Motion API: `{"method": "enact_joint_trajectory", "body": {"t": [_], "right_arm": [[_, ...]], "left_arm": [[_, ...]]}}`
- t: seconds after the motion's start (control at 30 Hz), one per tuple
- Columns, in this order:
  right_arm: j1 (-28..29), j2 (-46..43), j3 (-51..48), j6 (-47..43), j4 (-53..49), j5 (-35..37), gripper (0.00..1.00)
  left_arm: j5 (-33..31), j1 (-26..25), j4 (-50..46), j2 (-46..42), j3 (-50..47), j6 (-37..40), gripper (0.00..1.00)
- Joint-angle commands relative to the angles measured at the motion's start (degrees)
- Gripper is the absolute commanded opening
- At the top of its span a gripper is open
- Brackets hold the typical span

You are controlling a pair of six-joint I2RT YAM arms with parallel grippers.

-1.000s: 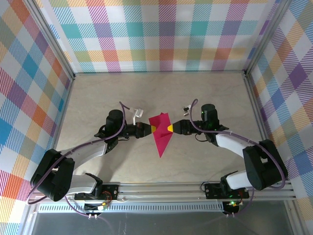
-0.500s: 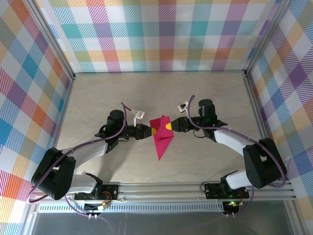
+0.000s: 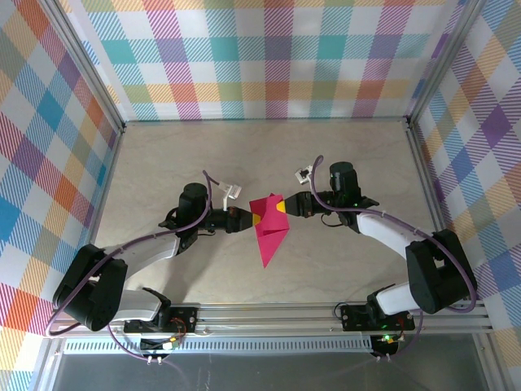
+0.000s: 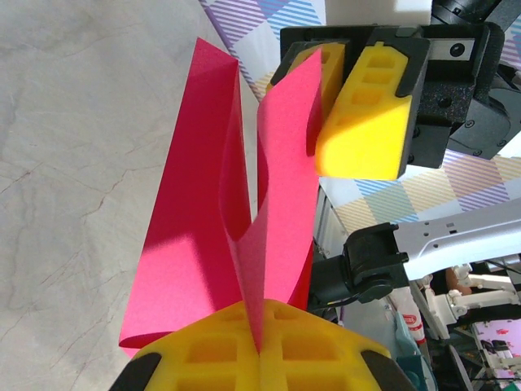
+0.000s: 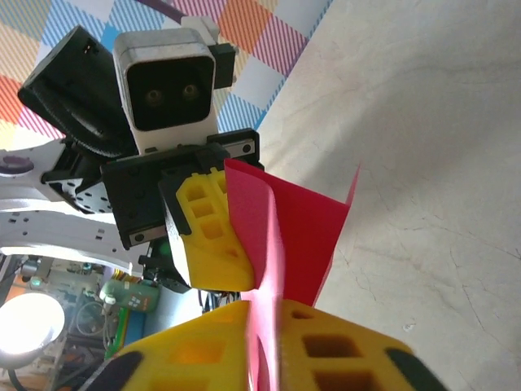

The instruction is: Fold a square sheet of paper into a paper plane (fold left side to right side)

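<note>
Held up over the middle of the pale marbled worktop (image 3: 163, 163), the paper plane (image 3: 267, 238) is a creased magenta-pink dart. Its narrow tip points toward the arm bases and its wide end is caught between the two claws. The left claw (image 3: 251, 218) reaches in from the left with its yellow fingers pressed together on the plane's left flap; in the left wrist view the pink paper rises straight out of the seam between them. The right claw (image 3: 282, 210) reaches in from the right and pinches the opposite flap, the paper running between its two yellow fingers. Both flaps stand up off the worktop, spread like a V, and the claws face each other just apart. Whether the tip touches the worktop I cannot tell.
</note>
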Motion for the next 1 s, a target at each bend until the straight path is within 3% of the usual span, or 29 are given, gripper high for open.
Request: {"method": "enact_joint_trajectory", "body": {"t": [0.0, 0.13, 0.37, 0.53, 0.73, 0.83, 0.97], "right_arm": [[0.0, 0.5, 1.6, -1.7, -2.1, 2.0, 0.03], [0.1, 2.5, 0.6, -1.3, -2.4, 4.8, 0.0], [0.2, 9.0, -2.4, 2.4, -0.2, 10.9, 0.0], [0.2, 11.7, -3.5, 4.4, 0.8, 13.1, 0.0], [0.1, 12.6, -3.2, 7.6, -2.2, 16.3, 0.0], [0.1, 12.4, -3.3, 10.5, -1.9, 16.8, 0.0], [0.2, 12.1, -3.1, 13.8, -2.4, 17.1, 0.0]], "left_arm": [[0.1, 0.5, 0.3, 1.4, -1.4, 2.0, 0.05], [-5.0, 0.5, 0.1, 2.7, -2.3, 3.0, 0.27], [-13.4, 0.5, -4.2, 7.1, -1.2, 6.4, 0.41], [-19.2, 0.5, -11.8, 6.5, 0.9, 10.6, 0.46], [-24.0, 0.0, -21.0, -2.9, 1.8, 14.1, 0.47], [-29.8, -3.1, -27.1, -8.9, 1.8, 16.8, 0.49], [-40.4, -11.2, -35.5, -13.7, 3.2, 18.9, 0.5]]}}
